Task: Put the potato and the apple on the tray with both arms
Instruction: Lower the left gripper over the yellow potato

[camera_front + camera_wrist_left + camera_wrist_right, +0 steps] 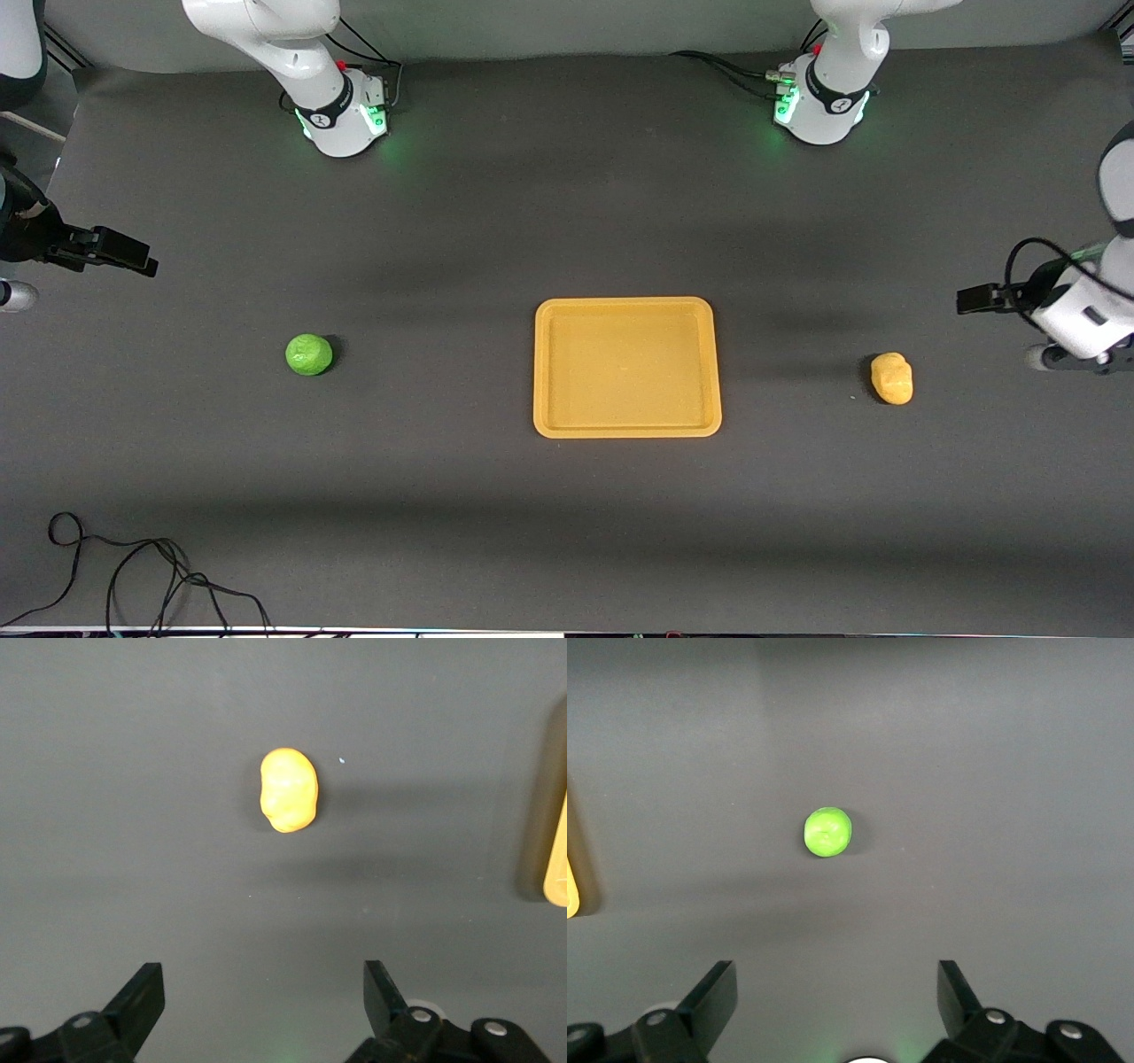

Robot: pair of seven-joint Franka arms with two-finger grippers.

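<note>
Both arms look like they're right at the start of this, nothing has been picked up yet. The tray (627, 367) sits bare in the middle of the table, and I'm using it as my reference for everything else.

Toward the right arm's end of the table from the tray, well apart from it, is the little green apple (309, 354). Toward the left arm's end, also well apart from the tray and just a touch nearer the front camera than the apple, is the lumpy yellow-orange potato (892, 378). Neither one is touching anything but the table.

The right gripper (833, 997) hangs over bare table out at its own end, farther out from the tray than the apple is. Its wrist camera shows the fingers spread wide with the apple ahead of them, roughly centred in the gap. The left gripper (263, 997) mirrors that over its own end, out past the potato from the tray, fingers wide apart too, and the potato (289, 789) lies ahead between them. You can see a sliver of tray edge (558, 859) in that same view.

So my read: this is the reach step, with both arms lined up but not yet over their targets. Next each one probably has to travel in over its fruit, drop down around it and close. The potato's oblong, so I'd guess pinching across its narrow side is the safer bet, and the apple might roll if nudged.
</note>
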